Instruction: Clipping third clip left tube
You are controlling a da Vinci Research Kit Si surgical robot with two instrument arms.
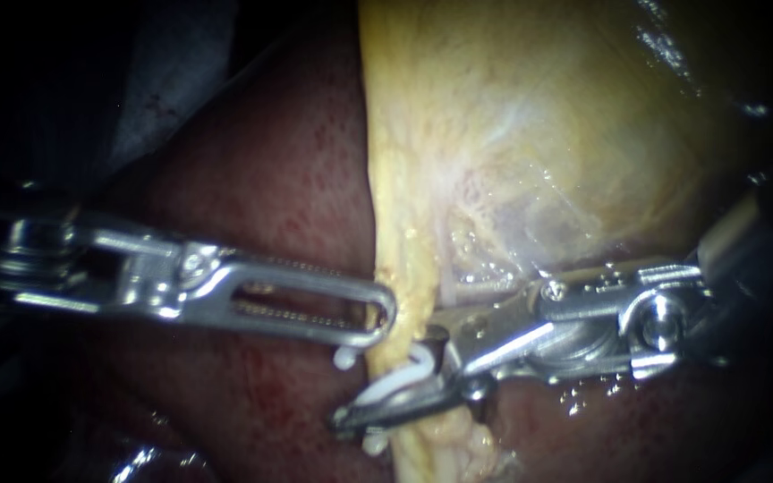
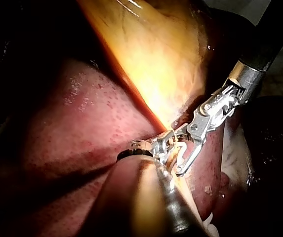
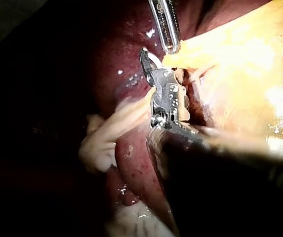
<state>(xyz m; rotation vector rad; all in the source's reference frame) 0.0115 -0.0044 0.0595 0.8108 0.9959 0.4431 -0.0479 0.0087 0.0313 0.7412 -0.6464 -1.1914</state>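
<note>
1. Left silver slotted instrument (image 1: 383,315), mid-left: tip at the tube edge, grip can't be judged.
2. Pale yellow fatty left tube (image 1: 402,286), centre, runs down frame over dark red liver (image 1: 270,179).
3. Right silver instrument (image 1: 386,383), lower centre: jaws part-open, carrying open white plastic clip (image 1: 402,377) astride the tube. Check both clip legs pass the far side, square to tube, then squeeze.

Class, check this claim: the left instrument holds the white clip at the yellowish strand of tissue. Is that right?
No. The white clip sits in the jaws of the right instrument, not in the left instrument; the endoscope view shows it. The rest stands: the clip is at the yellowish strand.
</note>
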